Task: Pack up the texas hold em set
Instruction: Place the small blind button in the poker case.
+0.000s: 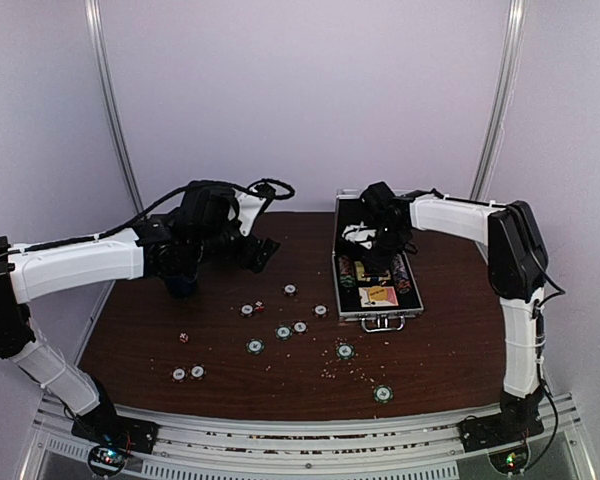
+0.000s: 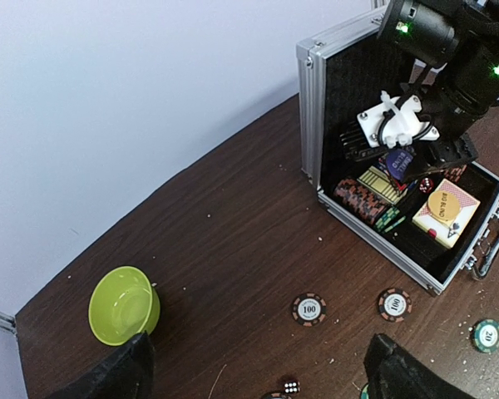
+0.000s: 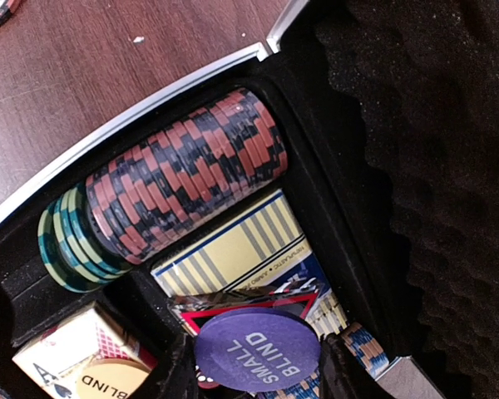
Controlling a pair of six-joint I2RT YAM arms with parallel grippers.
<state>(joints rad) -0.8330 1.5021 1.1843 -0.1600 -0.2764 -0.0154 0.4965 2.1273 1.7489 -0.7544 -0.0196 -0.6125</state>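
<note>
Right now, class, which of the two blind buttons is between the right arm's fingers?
The purple SMALL BLIND button, gripped between the right fingers over the open case. The yellow BIG BLIND button lies free on a card deck box.

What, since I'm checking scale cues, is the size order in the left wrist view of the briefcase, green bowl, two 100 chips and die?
1. silver briefcase
2. lime-green bowl
3. 100 chip nearer the bowl and 100 chip by the briefcase: they look alike, so no ranking between them
4. die

Yellow button (image 3: pixel 106 380) half off bottom edge
</note>
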